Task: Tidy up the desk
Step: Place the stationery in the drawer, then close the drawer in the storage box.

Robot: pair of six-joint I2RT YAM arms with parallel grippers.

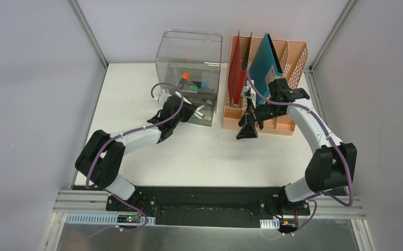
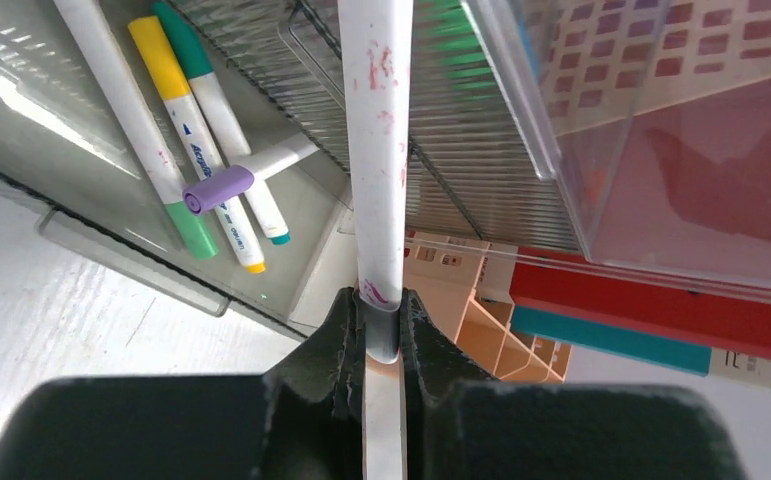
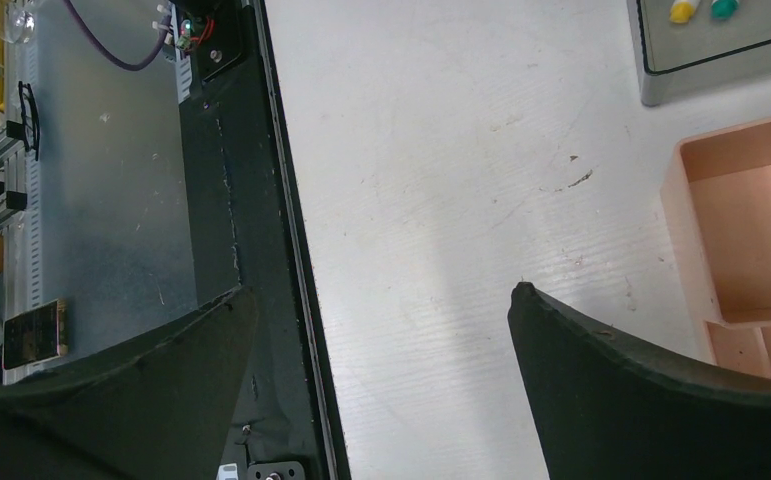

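The desk (image 1: 199, 157) is a white tabletop. My left gripper (image 2: 382, 310) is shut on a white marker (image 2: 376, 150) stained with pink, whose barrel points over the open drawer (image 2: 291, 270) of the clear drawer box (image 1: 188, 57). Inside that drawer lie several markers (image 2: 211, 190), with green, yellow, teal and purple caps. In the top view the left gripper (image 1: 191, 112) sits at the drawer's front. My right gripper (image 1: 248, 128) hangs open and empty over the desk in front of the peach file rack (image 1: 293, 57). In the right wrist view its jaws (image 3: 383, 295) stand wide apart over bare tabletop.
A red folder (image 1: 237, 73) and a teal folder (image 1: 264, 60) stand upright in the rack. The rack's front compartments (image 3: 751, 230) lie just right of the right gripper. Grey walls and aluminium rails bound the desk, and a black base strip (image 3: 231, 200) runs along its near edge.
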